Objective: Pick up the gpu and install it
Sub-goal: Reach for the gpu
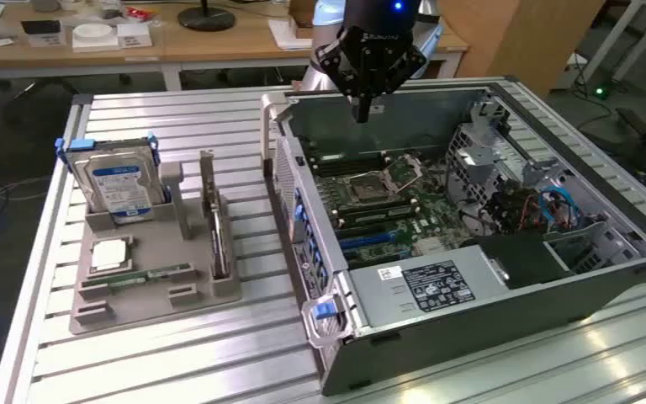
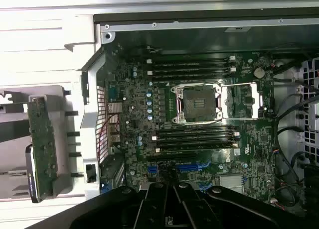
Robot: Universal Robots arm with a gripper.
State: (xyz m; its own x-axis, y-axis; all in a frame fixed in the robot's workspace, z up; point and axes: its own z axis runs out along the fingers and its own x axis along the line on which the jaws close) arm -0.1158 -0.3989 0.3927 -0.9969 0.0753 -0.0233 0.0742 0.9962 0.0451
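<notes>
**A:** The arm (image 1: 373,13) drops in from above and the gripper (image 1: 362,114) points straight down, hanging over the motherboard in the open computer case (image 1: 413,328).

**B:** And the jaws?

**A:** Closed. The fingers (image 1: 362,108) are pressed together into one narrow tip, clear above the case's rim and touching nothing.

**B:** From the wrist view, the gripper (image 2: 172,209) is a dark body with its linkages folded inward, looking down into the case.

**A:** There's a blue light (image 1: 396,7) glowing on the wrist, above the inside of the case.
</notes>
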